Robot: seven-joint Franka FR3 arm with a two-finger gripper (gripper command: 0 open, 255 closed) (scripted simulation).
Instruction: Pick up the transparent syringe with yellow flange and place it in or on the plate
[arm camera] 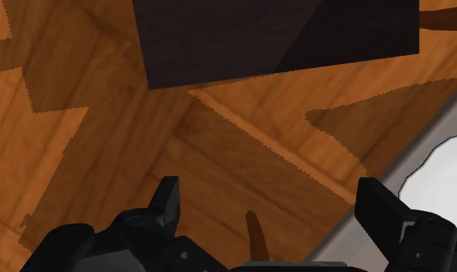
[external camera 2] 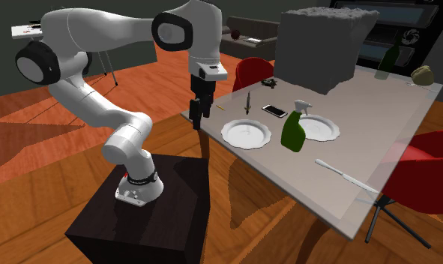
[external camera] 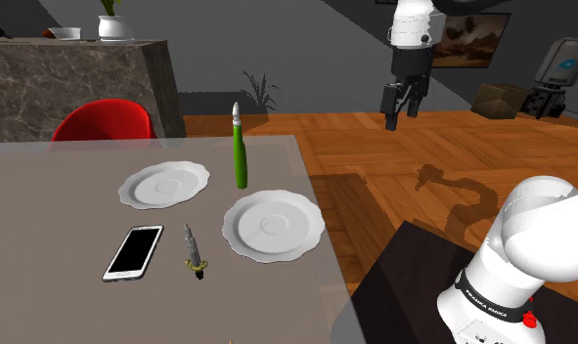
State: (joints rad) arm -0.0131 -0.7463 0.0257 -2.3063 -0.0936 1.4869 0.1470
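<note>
The syringe (external camera: 191, 250) lies flat on the desk (external camera: 62, 195), between the phone (external camera: 134, 251) and the nearer plate (external camera: 306, 235). It is probably light, stiff and slick, so pinch the barrel mid-length. The gripper (external camera: 401, 115) hangs beyond the desk's edge over the floor (external camera: 375, 166), fingers (arm camera: 166, 202) apart.

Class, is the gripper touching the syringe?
Apart. In the shoulder view the gripper hangs over the floor beyond the table, while the syringe lies on it beside the phone.
</note>
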